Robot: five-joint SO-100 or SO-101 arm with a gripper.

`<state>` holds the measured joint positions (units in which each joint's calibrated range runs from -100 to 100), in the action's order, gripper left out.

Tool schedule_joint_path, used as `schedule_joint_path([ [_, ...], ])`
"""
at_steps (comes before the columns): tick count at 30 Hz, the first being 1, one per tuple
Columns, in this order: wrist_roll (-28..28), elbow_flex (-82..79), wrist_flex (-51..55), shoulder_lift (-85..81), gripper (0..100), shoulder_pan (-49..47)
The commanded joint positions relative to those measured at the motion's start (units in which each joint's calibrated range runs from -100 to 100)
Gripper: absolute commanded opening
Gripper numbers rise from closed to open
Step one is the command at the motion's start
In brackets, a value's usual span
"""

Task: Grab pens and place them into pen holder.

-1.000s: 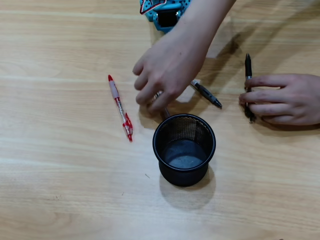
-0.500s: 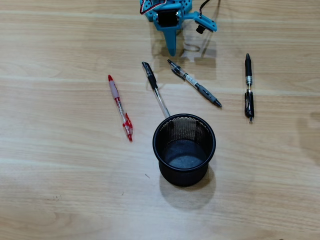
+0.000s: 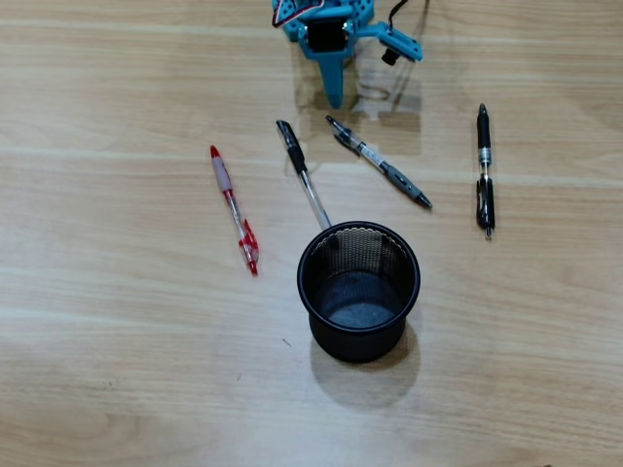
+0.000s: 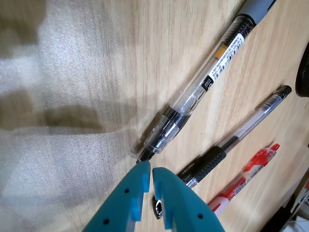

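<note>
Several pens lie flat on the wooden table around the pen holder (image 3: 358, 288), a round black mesh cup standing upright. In the overhead view a red pen (image 3: 234, 209) lies on the left. A clear pen with a dark grip (image 3: 303, 181) runs up to the cup's rim. A black pen (image 3: 380, 175) lies behind the cup, and another black pen (image 3: 484, 183) lies on the right. My blue gripper (image 3: 335, 97) points down at the top centre, just above the middle pens. In the wrist view the gripper (image 4: 147, 172) is shut and holds nothing. Its tips sit beside the end of the labelled pen (image 4: 203, 92).
The wrist view also shows the clear pen (image 4: 241, 130) and the red pen (image 4: 246, 176) lying side by side, with the cup's edge (image 4: 305, 72) at the right border. The arm's blue gripper and a cable (image 3: 394, 44) sit at the overhead view's top edge.
Two human hands that were over the pens a second ago have left the view. The clear pen they covered now shows. Nothing has moved in the last half second.
</note>
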<state>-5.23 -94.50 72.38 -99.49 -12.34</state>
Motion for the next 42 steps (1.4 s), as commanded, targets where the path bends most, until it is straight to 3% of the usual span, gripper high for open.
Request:
schedule_joint_path([
  [1,0.04,2.19,4.11,-0.17,2,0.31],
  [19,-0.01,3.37,4.02,0.00,2,0.50],
  [24,0.15,19.75,4.02,10.36,2,2.05],
  [31,-0.22,43.73,3.93,37.79,2,9.18],
  [37,-6.92,58.48,4.75,55.29,2,16.04],
  [42,-18.65,69.25,4.48,69.30,3,17.78],
])
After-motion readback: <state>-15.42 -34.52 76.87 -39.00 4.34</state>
